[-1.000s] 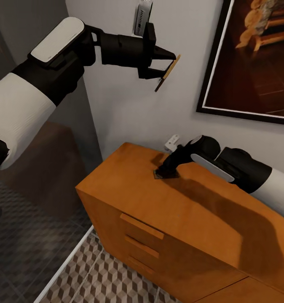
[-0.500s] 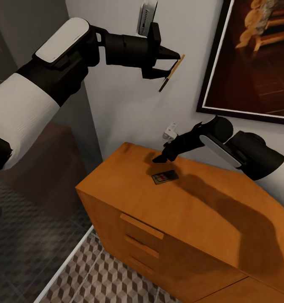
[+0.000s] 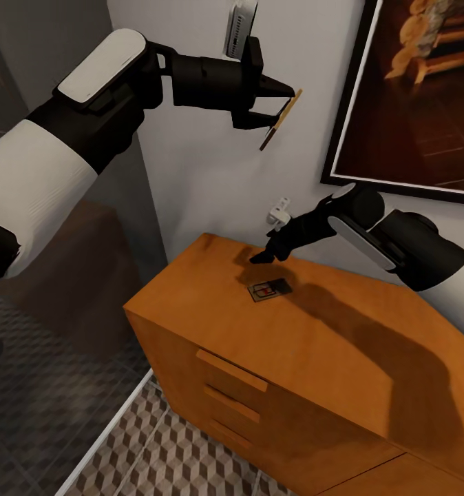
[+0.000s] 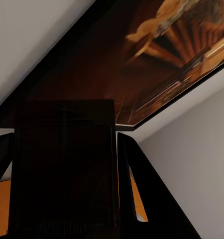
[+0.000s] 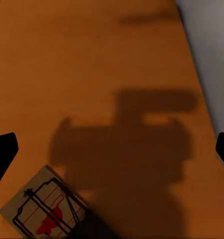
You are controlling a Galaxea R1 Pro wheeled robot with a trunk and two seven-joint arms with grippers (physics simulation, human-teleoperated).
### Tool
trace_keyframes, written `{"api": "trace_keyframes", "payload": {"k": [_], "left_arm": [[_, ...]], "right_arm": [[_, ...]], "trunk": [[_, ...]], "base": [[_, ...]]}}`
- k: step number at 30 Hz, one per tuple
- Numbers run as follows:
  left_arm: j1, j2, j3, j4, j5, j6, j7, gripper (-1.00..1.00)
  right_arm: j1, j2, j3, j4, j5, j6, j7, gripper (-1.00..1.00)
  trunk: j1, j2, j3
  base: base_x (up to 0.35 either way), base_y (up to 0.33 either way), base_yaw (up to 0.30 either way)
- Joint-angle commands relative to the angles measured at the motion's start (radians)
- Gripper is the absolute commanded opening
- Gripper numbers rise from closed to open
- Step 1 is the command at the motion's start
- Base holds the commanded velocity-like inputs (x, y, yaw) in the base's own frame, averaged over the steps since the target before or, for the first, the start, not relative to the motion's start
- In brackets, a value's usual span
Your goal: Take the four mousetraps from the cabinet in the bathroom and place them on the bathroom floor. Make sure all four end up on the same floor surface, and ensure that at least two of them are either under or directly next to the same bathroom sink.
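My left gripper (image 3: 279,105) is raised in front of the wall, shut on one mousetrap (image 3: 280,120), which shows edge-on as a thin tan strip. In the left wrist view that mousetrap (image 4: 64,169) is a dark slab between the fingers (image 4: 142,194). A second mousetrap (image 3: 268,289) lies flat on top of the orange-brown cabinet (image 3: 328,351), near its back left. My right gripper (image 3: 263,256) hovers open a little above and behind it. In the right wrist view the mousetrap (image 5: 45,210) lies near the frame's lower corner, with the fingertips (image 5: 2,155) spread wide.
A framed dark painting (image 3: 418,89) hangs on the wall right of my left gripper. Two white units are mounted on my grippers, one on each. Cube-patterned floor tiles (image 3: 184,455) show below the cabinet. A dark glass panel (image 3: 53,344) stands at left.
My right gripper has lifted off the mousetrap on the cabinet top, and the trap stays lying there. My left gripper has shifted slightly right with its trap.
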Motion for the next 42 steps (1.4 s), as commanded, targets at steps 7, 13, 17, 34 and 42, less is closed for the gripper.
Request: {"api": "trace_keyframes", "payload": {"k": [7,13,17,34,42], "left_arm": [[-0.001,0.001,-0.003,0.000,0.009,-0.001,0.007,-1.00],[-0.001,0.001,-0.003,-0.001,0.009,-0.001,0.007,-1.00],[-0.001,0.001,-0.003,-0.001,0.009,-0.001,0.007,-1.00],[-0.001,0.000,-0.003,-0.004,0.009,-0.002,0.007,-1.00],[0.000,-0.001,-0.003,-0.001,0.009,-0.002,0.007,-1.00]], "right_arm": [[-0.002,-0.015,0.011,-0.003,0.030,-0.010,0.124,1.00],[-0.001,-0.019,0.039,-0.020,0.050,-0.011,0.191,1.00],[-0.001,-0.020,0.073,-0.027,0.054,-0.011,0.207,1.00],[-0.001,-0.033,0.101,-0.031,0.077,-0.025,0.229,1.00],[-0.001,-0.040,0.100,-0.030,0.218,-0.048,0.355,1.00]], "trunk": [[0.000,0.000,-0.001],[0.000,0.000,-0.001],[0.000,0.000,-0.001],[0.000,0.000,-0.001],[0.000,0.000,-0.001]], "base": [[0.000,0.000,0.000],[0.000,0.000,0.000],[0.000,0.000,0.000],[-0.154,-0.007,0.000],[-0.046,-0.099,0.000]]}}
